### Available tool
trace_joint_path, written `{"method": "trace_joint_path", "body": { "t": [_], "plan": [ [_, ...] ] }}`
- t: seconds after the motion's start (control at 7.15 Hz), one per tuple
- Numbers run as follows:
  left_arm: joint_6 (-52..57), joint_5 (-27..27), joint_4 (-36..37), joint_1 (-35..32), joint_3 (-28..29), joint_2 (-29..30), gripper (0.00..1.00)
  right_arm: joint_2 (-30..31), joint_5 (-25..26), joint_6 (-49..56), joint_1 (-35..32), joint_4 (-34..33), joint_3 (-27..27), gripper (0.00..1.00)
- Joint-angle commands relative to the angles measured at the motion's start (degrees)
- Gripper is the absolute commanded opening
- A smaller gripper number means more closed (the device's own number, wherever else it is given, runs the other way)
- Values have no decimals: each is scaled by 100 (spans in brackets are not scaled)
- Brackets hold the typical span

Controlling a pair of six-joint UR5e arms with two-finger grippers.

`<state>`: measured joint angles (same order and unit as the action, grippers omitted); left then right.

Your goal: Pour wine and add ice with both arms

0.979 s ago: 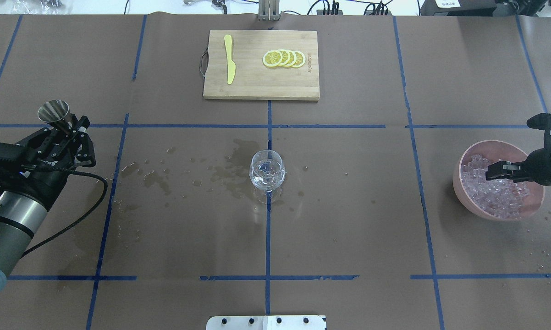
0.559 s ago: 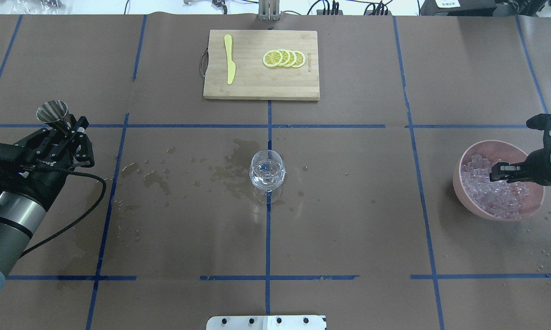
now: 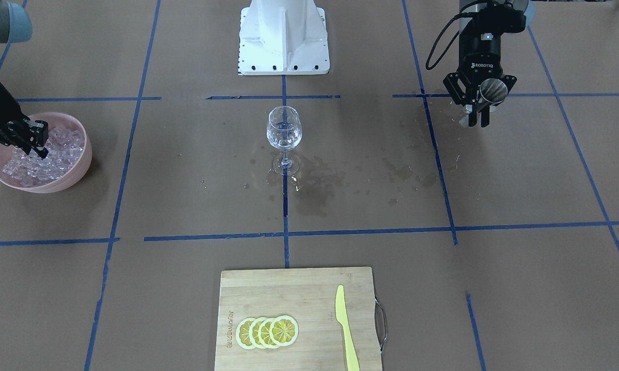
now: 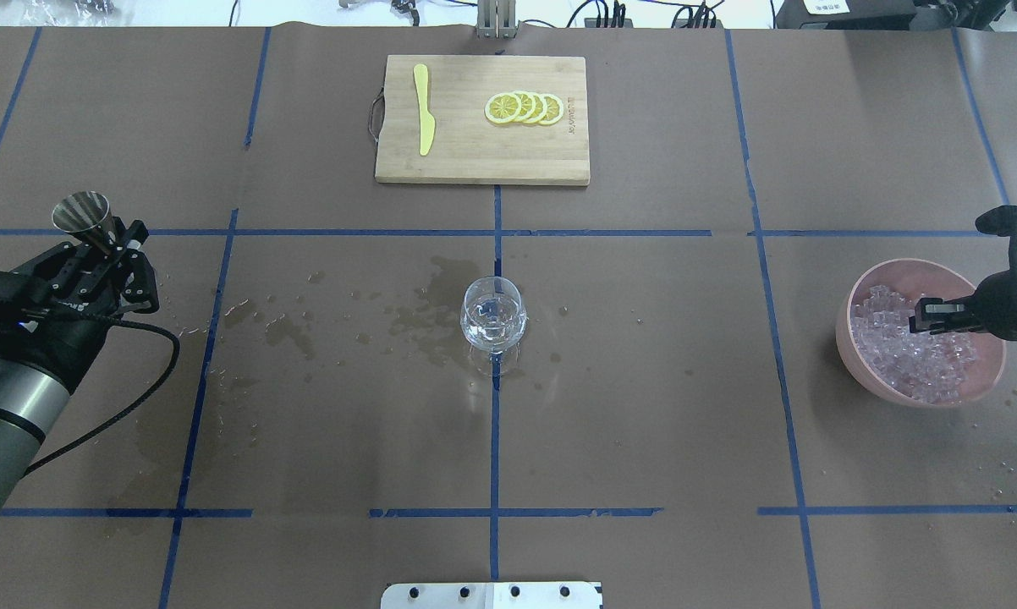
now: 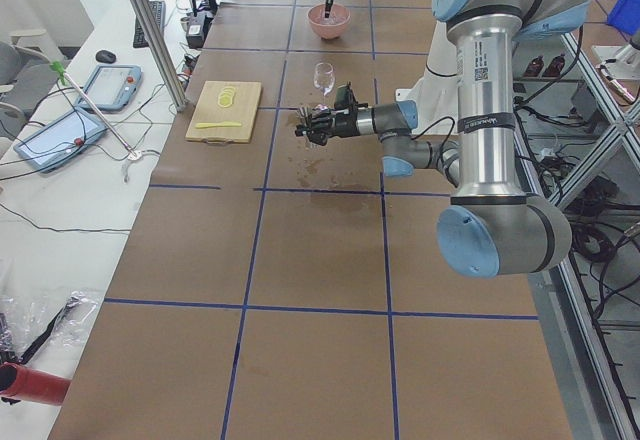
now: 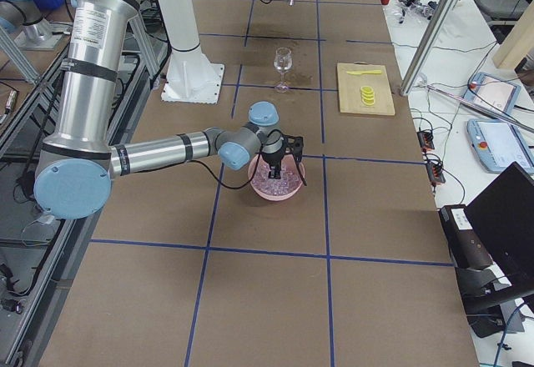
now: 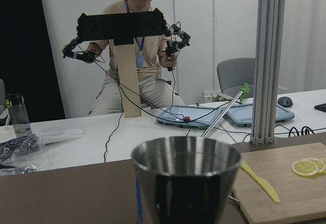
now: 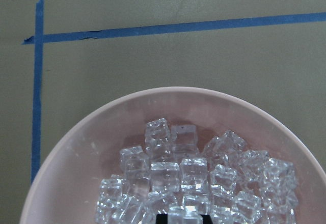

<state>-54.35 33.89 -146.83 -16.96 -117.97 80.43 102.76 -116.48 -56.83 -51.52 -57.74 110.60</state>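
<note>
**A:** What do the wrist cameras give you that the overhead misses?

**B:** On my left wrist feed, the polished steel cone-shaped measuring cup [image 7: 186,178] fills the lower frame, upright. I cannot see into it. Beyond the bench [image 7: 51,198] sits an operator [image 7: 145,68] holding two controllers, and no fixed view shows him. From overhead I see the left gripper [image 4: 112,244] clamped on that cup's narrow lower part, above the robot's left side of the bench.

**A:** And the right side?

**B:** My right wrist feed looks straight down into the round pink bowl [image 8: 91,152]. The ice [image 8: 188,178], clear glassy cubes, lies heaped in it with each cube distinct. Overhead it is only a glitter. The right gripper [image 4: 927,317] hangs over the pile with its tips at the cubes. Its fingers have closed on a cube.

**A:** Where is the wine [image 3: 284,139]?

**B:** In the clear stemmed glass [image 3: 284,121] at the bench's centre, standing on a blue tape [image 4: 627,233] line. It is a little colourless liquid low in the bowl, clearest from the front-facing camera. Dark wet stains [image 4: 424,317] mark the brown paper beside the foot, on the left arm's side.

**A:** Any writing?

**B:** "ROBOTIQ" in white on the left gripper's body, in the front-facing view only. The bamboo cutting board [image 4: 483,161] carries a yellow plastic knife [image 4: 425,118] and four overlapping lemon slices [image 4: 525,108]. It has a burnt-in mark by the slices that I cannot read.
</note>
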Motion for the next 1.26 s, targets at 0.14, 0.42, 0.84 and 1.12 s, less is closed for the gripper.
{"method": "trace_joint_path", "body": {
  "t": [0.14,0.42,0.84,1.12],
  "plan": [
    [-592,3,-12,0,115,-280,0,166,-68,-4,-182,-53,470,0],
    [-1443,74,-12,18,316,-361,0,166,-77,-30,-349,-53,602,0],
    [-2122,-371,14,175,686,-335,0,157,-278,-74,-455,-53,857,0],
    [-2351,-1197,32,560,1002,-326,0,157,-305,-187,-456,-53,972,0]
  ]
}}
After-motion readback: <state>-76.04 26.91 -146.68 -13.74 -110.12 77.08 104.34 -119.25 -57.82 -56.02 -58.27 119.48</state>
